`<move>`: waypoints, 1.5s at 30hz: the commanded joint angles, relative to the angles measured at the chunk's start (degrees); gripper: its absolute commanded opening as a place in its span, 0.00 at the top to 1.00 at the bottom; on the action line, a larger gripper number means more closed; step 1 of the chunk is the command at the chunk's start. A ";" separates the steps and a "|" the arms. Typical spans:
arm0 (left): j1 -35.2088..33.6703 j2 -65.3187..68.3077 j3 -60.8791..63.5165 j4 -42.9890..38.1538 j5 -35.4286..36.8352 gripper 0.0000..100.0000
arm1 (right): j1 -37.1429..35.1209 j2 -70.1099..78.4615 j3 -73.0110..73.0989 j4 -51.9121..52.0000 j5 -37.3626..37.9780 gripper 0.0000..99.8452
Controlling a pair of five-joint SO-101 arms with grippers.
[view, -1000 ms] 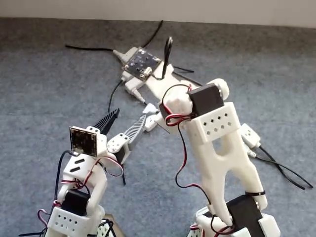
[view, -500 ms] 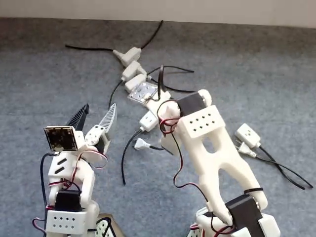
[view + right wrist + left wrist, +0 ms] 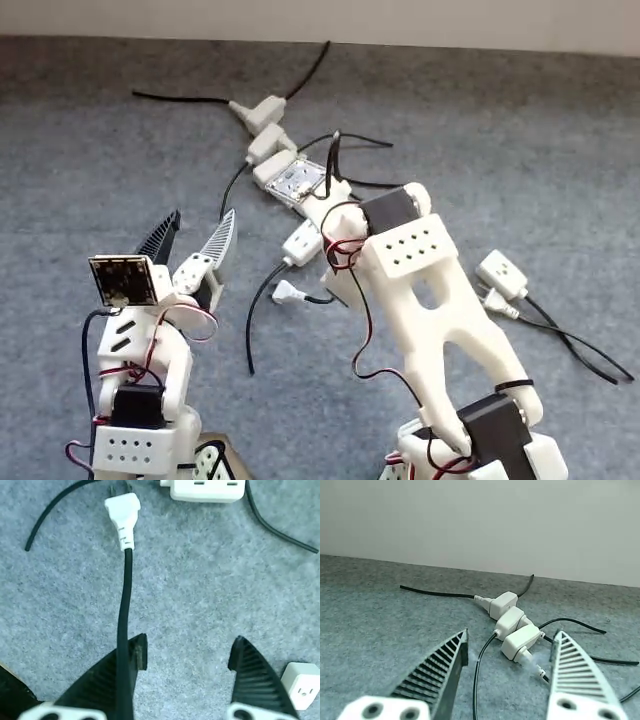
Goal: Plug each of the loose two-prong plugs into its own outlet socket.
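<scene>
A loose white two-prong plug (image 3: pixel 285 292) on a black cord lies on the grey carpet between the two arms. A single white outlet socket (image 3: pixel 302 242) sits just beyond it, beside the right arm's wrist (image 3: pixel 410 250). In the right wrist view the plug (image 3: pixel 122 512) lies ahead of my right gripper (image 3: pixel 189 650), which is open and empty; the cord (image 3: pixel 124 610) runs past one finger. My left gripper (image 3: pixel 195 235) is open and empty, raised at the left. Its own view (image 3: pixel 511 637) looks toward a chain of white sockets (image 3: pixel 512 621).
Three white sockets (image 3: pixel 268 140) are chained at the back with black cords trailing off. Another socket (image 3: pixel 502 272) and plug (image 3: pixel 503 306) lie at the right. A white socket block (image 3: pixel 202 489) and a socket cube (image 3: pixel 302 677) flank the right gripper.
The left gripper has drawn back to the left, away from the plug and single socket. The right arm has pulled back from the far chain to hang near the single socket.
</scene>
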 commanded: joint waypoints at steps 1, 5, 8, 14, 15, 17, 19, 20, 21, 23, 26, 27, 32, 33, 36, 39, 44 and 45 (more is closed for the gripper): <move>-0.92 -0.57 0.75 0.00 0.18 0.73 | -2.15 -0.48 -0.13 -4.26 0.79 0.72; -0.66 -0.57 0.75 0.00 0.18 0.73 | -8.40 0.22 5.67 -12.18 0.70 0.72; -0.66 -0.57 0.75 0.00 0.18 0.73 | -12.18 2.42 10.42 -18.68 0.70 0.72; -0.66 -0.48 0.75 0.00 0.35 0.73 | -13.58 10.07 11.91 -26.51 0.70 0.72; -0.57 -0.48 0.75 0.00 0.35 0.73 | -13.58 10.86 11.82 -28.09 0.70 0.72; -0.57 -0.48 0.75 0.00 0.35 0.73 | -13.58 11.47 11.82 -31.60 0.70 0.72; -0.57 -0.48 0.75 0.00 0.35 0.73 | -14.20 11.38 11.82 -34.59 -0.26 0.72; -0.57 -0.48 0.75 0.00 0.35 0.73 | -14.64 11.30 11.82 -36.00 -1.76 0.72; -0.57 -0.48 0.75 0.00 0.35 0.73 | -15.16 11.21 11.82 -37.14 -3.34 0.72; -0.57 -0.48 0.75 0.00 0.35 0.73 | -16.75 11.47 10.95 -38.46 -6.77 0.72; -0.57 -0.48 0.75 0.00 0.35 0.73 | -17.71 11.74 9.19 -38.37 -14.42 0.72; -0.57 -0.48 0.75 0.00 0.35 0.73 | -17.71 11.74 8.84 -38.37 -18.64 0.72; -0.57 -0.48 0.75 0.00 0.35 0.73 | -17.01 13.41 8.84 -38.73 -37.98 0.72; -0.57 -0.48 0.75 0.00 0.35 0.73 | -16.48 14.55 8.84 -39.60 -37.98 0.72; -0.57 -0.48 0.75 0.00 0.35 0.73 | -15.25 19.21 8.75 -41.36 -38.42 0.72; -0.57 -0.48 0.75 0.00 0.35 0.73 | -15.69 23.52 6.02 -40.57 -41.67 0.72; -0.57 -0.48 0.75 0.00 0.35 0.73 | -16.04 26.51 -1.80 -32.22 -44.84 0.72; -0.48 -0.40 0.75 0.00 0.35 0.73 | -16.04 26.59 -3.21 -30.37 -45.36 0.72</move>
